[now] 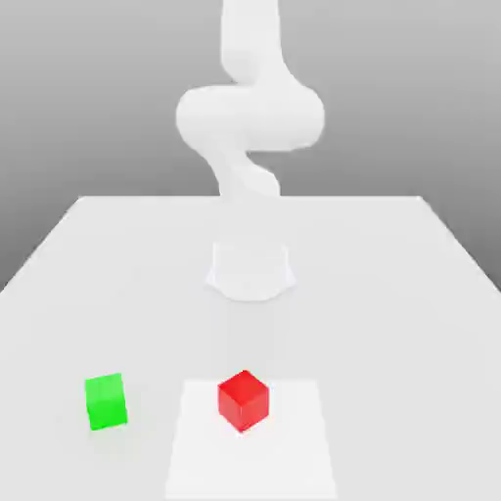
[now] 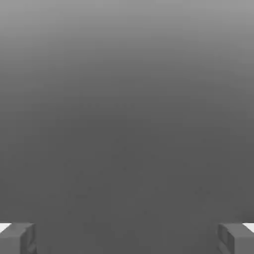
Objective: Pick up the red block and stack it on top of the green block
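The red block [image 1: 243, 399] is a small cube resting on the white table, near the front and a little right of the green block [image 1: 106, 401], which sits at the exterior view's left. The two cubes stand apart, with bare table between them. The white arm [image 1: 250, 117] rises from its base behind the blocks and bends upward past the top of the exterior view. In the hand view my gripper [image 2: 127, 239] is open: its grey fingertips [image 2: 17, 238] stand far apart with nothing between them, facing plain grey background.
The arm's round base [image 1: 250, 269] stands on the table [image 1: 391, 294] behind the blocks. A slightly brighter square patch [image 1: 284, 460] marks the table surface under and in front of the red block. The table's edges run along both sides.
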{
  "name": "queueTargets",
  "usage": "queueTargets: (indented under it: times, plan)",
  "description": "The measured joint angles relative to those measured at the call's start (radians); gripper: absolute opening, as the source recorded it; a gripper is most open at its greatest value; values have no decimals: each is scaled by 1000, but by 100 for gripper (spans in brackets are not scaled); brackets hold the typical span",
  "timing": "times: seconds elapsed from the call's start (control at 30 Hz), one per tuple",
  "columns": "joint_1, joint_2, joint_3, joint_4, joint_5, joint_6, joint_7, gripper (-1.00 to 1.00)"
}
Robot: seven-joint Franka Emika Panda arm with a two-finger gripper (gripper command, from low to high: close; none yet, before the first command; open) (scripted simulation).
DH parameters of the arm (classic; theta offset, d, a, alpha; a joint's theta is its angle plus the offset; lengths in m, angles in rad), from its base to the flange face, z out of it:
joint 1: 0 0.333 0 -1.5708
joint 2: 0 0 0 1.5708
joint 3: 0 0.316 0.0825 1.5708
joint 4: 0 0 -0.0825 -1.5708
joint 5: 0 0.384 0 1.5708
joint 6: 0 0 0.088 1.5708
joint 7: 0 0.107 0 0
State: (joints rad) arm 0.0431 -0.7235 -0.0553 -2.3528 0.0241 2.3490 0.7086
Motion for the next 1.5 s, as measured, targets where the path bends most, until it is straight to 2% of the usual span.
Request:
queueTargets:
  times: [0.2, 0.43, 0.53, 0.67, 0.87, 1.13, 1.17, 1.4, 1.5]
  plan:
    - [109, 220, -122, -140, 59, 132, -245, 0]
    - [191, 477, -190, -301, 98, 286, -508, 0]
    - [201, 575, -198, -370, 78, 353, -591, 0]
    - [188, 684, -203, -453, -15, 438, -645, 0]
    - [189, 785, -190, -446, 29, 521, -702, 0]
    - [114, 934, -83, -429, 164, 644, -800, 0]
    - [99, 953, -64, -428, 177, 660, -809, -100]
    - [97, 957, -61, -428, 180, 662, -810, -100]
    - [123, 911, -97, -430, 139, 624, -783, -100]
